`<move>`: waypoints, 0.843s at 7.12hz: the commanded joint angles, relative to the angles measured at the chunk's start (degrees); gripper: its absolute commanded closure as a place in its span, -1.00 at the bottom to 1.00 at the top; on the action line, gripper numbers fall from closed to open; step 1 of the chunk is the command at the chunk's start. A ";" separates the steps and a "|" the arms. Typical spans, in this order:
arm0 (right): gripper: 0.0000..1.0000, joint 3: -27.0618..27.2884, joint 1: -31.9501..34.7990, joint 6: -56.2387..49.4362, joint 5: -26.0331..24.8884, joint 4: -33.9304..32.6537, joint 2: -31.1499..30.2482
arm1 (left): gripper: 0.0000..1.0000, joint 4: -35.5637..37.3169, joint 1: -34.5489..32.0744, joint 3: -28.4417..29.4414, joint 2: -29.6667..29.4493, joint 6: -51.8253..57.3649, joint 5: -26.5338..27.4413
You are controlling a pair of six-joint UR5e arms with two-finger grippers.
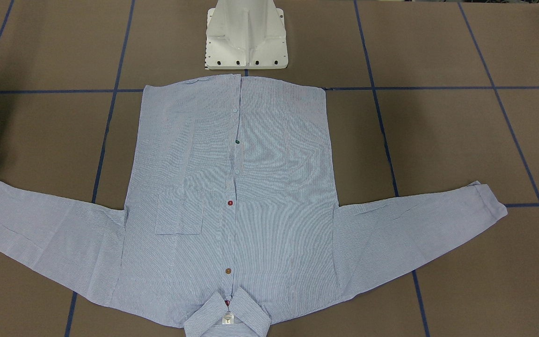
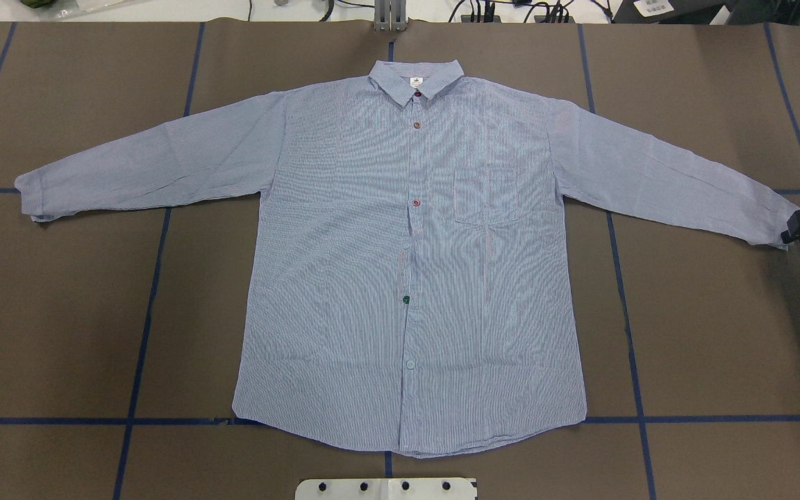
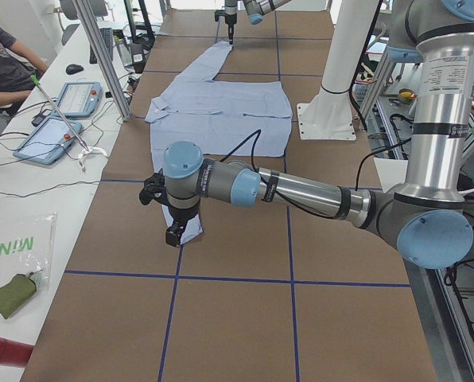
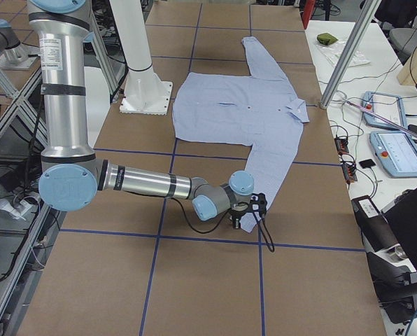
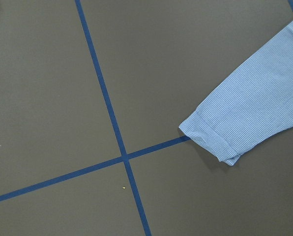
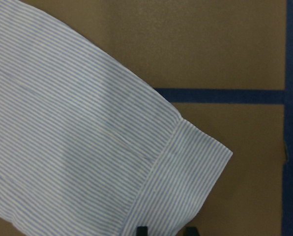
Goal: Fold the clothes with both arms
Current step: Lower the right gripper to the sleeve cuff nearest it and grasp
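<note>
The light-blue striped shirt (image 2: 407, 257) lies flat and face up, buttoned, with its collar (image 2: 415, 78) on the far side and both sleeves spread out. My right gripper (image 2: 799, 228) sits at the right sleeve's cuff (image 2: 775, 226). In the right wrist view its two fingertips (image 6: 142, 230) stand apart over the cuff's (image 6: 186, 182) edge, open. My left gripper (image 3: 173, 233) hangs above the table just beyond the left cuff (image 2: 30, 201), which also shows in the left wrist view (image 5: 210, 135). It is open.
The white pedestal base (image 1: 246, 35) stands just on the near side of the shirt's hem. Blue tape lines (image 2: 143, 333) cross the brown table. A side bench with tablets (image 3: 58, 119) and a seated person (image 3: 2, 60) runs along the far edge.
</note>
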 commanded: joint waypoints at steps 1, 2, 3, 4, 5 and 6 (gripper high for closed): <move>0.19 -0.08 -0.08 0.00 -0.20 -1.26 0.66 | -1.00 0.00 0.00 -0.08 -0.09 -0.04 0.00; 0.19 -0.08 -0.08 -0.09 -0.29 -1.26 0.49 | -1.00 0.00 0.00 -0.08 -0.09 -0.13 0.00; 0.19 -0.08 -0.08 -0.09 -0.29 -1.26 0.14 | -1.00 0.00 0.00 -0.08 -0.09 -0.13 0.00; 0.19 -0.16 -0.08 0.00 -0.29 -1.26 -0.04 | -1.00 0.00 0.00 -0.08 -0.09 -0.13 0.00; 0.19 -0.16 -0.08 -0.09 -0.29 -1.34 -0.13 | -1.00 0.00 0.00 -0.17 -0.09 -0.22 0.00; 0.19 -0.16 -0.08 -0.09 -0.29 -1.43 -0.22 | -1.00 -0.09 0.00 -0.17 -0.09 -0.31 0.00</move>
